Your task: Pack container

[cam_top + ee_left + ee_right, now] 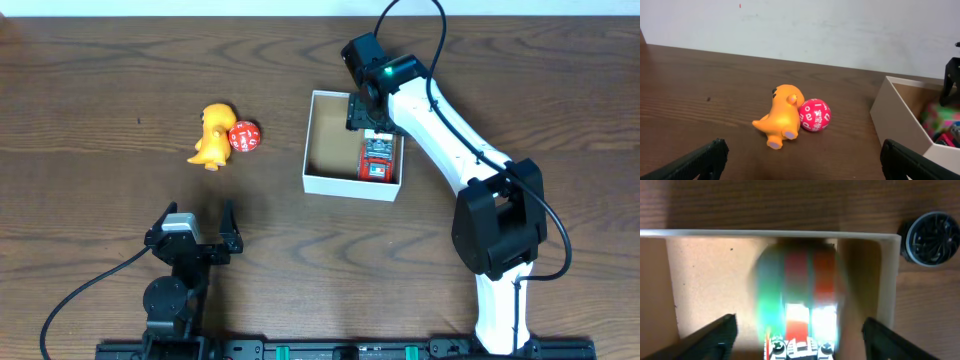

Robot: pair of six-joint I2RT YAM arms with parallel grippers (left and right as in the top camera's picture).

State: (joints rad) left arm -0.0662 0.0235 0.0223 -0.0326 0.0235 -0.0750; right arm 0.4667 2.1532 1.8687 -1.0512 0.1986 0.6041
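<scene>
The container [340, 185] is a shallow white box with a brown floor, right of the table's middle; it also shows in the left wrist view [895, 117] and the right wrist view [705, 270]. A red and white toy [376, 158] lies along its right wall. My right gripper [365, 112] is open above the box's far right part; between its fingers [799, 325] a blurred green and red thing [800, 280] shows over the floor. My left gripper [197, 220] is open and empty near the front left [802, 152].
An orange dinosaur toy [212, 135] lies on the table left of the box, touching a red ball with white marks [244, 138]; both show in the left wrist view [780, 117] [814, 115]. A round black part [932, 237] sits outside the box's corner.
</scene>
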